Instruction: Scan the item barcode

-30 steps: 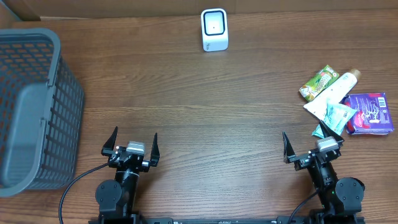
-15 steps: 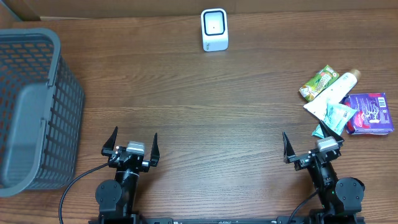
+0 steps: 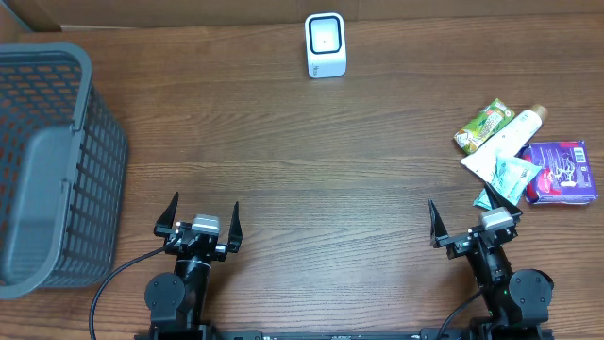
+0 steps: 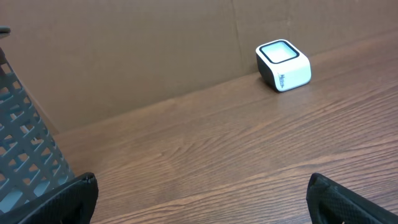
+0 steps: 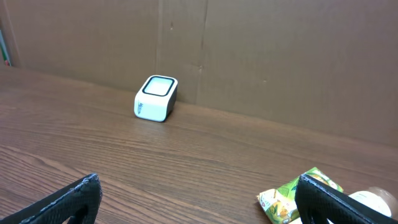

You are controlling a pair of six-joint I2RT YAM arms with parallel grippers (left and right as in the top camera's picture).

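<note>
We see nothing changed since the earlier frames. Our left hand [image 3: 203, 213] and right hand [image 3: 475, 225] both sit spread wide and empty at the near edge of the desk [image 3: 311, 161]. The green snack packet [image 3: 483, 126], white tube [image 3: 510, 140], purple box [image 3: 560, 172] and teal sachet [image 3: 510, 179] lie heaped just beyond our right hand. The white barcode scanner [image 3: 326, 44] stands at the back edge, and the gray basket [image 3: 57, 161] is on the left.
</note>
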